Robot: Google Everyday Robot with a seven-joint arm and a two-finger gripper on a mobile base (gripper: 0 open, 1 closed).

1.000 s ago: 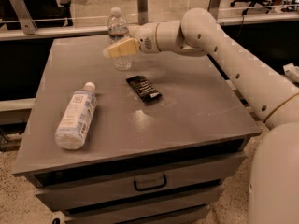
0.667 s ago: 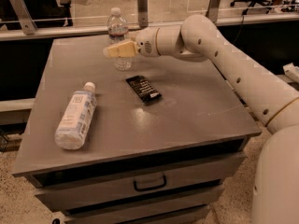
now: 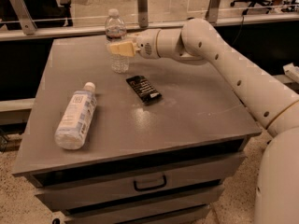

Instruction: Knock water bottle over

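The water bottle (image 3: pixel 117 38) is a slim clear ribbed bottle with a white cap. It stands upright near the far edge of the grey table (image 3: pixel 187 111), left of centre. My gripper (image 3: pixel 117 49) reaches in from the right at the end of the white arm. Its cream fingers (image 3: pixel 120 48) lie around the middle of the bottle, one in front of it and one behind, and seem to touch it. The part of the bottle behind the front finger is hidden.
A fatter bottle with a pale label (image 3: pixel 76 115) lies on its side at the table's left front. A black flat packet (image 3: pixel 143 88) lies near the table's centre. A glass railing with metal posts (image 3: pixel 143 6) runs behind the table. Drawers (image 3: pixel 149 183) are below the tabletop.
The gripper has stayed by the bottle's middle with only a slight shift. The bottle still stands upright.
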